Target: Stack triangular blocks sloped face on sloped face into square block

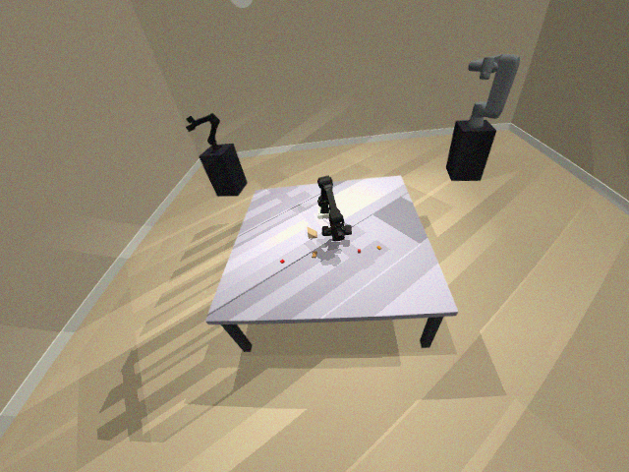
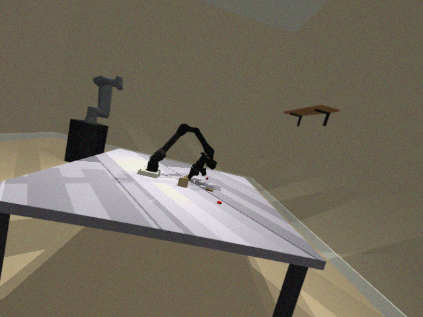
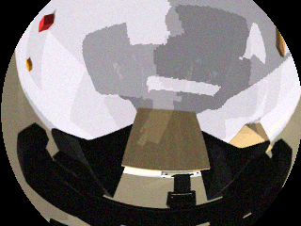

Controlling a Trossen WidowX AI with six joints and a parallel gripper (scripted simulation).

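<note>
My gripper point(image 3: 166, 137) is shut on one triangular block point(image 3: 166, 141), whose broad brown face shows between the two black fingers in the wrist view. The held block looks raised off the table; in the top view the hand hides it. The other triangular block point(image 1: 312, 232) point(image 2: 183, 181) point(image 3: 249, 136) is light wood and stands on the table, apart from the held one. In the wrist view it lies beyond the right finger, partly hidden by it. Its sloped face's exact tilt is hard to tell.
On the table point(image 1: 284, 299) point(image 2: 218, 228) lie a red piece point(image 1: 282, 261) point(image 2: 219, 202), an orange piece point(image 1: 314, 254) point(image 2: 209, 189), another red piece point(image 1: 359, 250) point(image 2: 207, 178) and another orange piece point(image 1: 378, 247). The arm's white base point(image 2: 149, 172) is behind the blocks.
</note>
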